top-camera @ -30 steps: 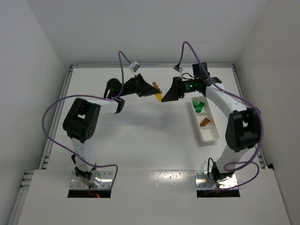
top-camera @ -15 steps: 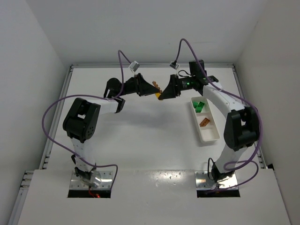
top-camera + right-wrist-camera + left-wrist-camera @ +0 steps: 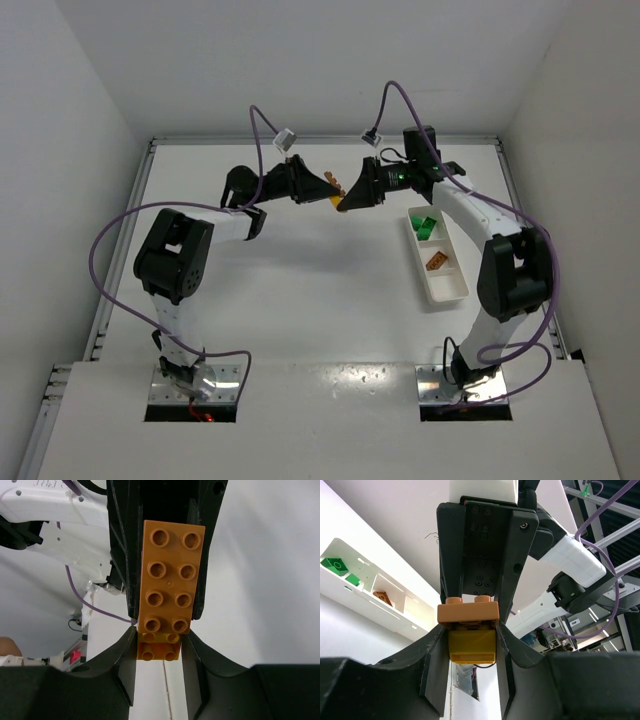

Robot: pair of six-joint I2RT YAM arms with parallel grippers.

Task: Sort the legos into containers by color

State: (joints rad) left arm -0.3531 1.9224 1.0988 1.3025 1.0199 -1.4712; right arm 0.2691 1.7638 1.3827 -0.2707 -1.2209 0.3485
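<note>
At left tool [image 3: 470,632] tips, stacked legos [image 3: 468,614]

Top view: bricks [image 3: 338,202] small but can be told apart. Right wrist: yellow brick [image 3: 157,648] mostly hidden under orange-brown brick [image 3: 170,575]. Left wrist: tray [image 3: 365,605] end hidden behind left fingers [image 3: 435,680].

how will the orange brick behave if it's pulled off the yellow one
Probably stiff: the orange brick looks like hard moulded plastic. Its smooth sides may slip, and it seems pressed onto the yellow brick, so it likely resists.
</note>
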